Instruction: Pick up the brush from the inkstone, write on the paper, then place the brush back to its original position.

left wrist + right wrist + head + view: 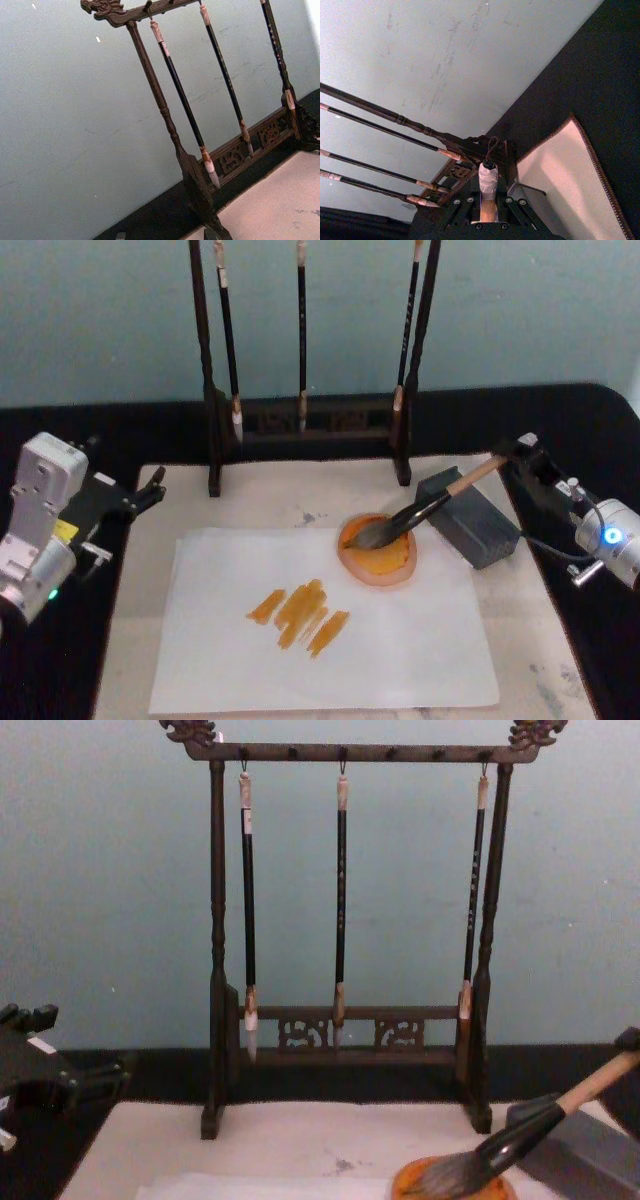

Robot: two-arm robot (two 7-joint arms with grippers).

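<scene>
From the head view the whole layout was taken in. The brush (432,504) was laid at a slant, its hair tip resting in the inkstone (385,576) and its ferrule propped on the top edge of a grey block (482,532) just to the right. The handle end was gripped by the right gripper (517,455), which was closed about it at the far right of the mat (270,495).

Orange strokes (300,612) were seen near the middle of the paper (400,650), w/ the inkstone overlapping the sheet's far right edge.

From the right wrist view the finer detail was given: the brush's white end cap (488,179) and its loop were seen sticking up between the closed gripper parts.

The left gripper (153,491) was held off the mat's left edge, over the dark bench (600,430), its fingers apart w/ nothing in them.

In the chest view the side-on picture was given. The rack (215,950) stood behind the mat w/ three thin brushes (341,900) hung from its top bar, well clear of both arms.
</scene>
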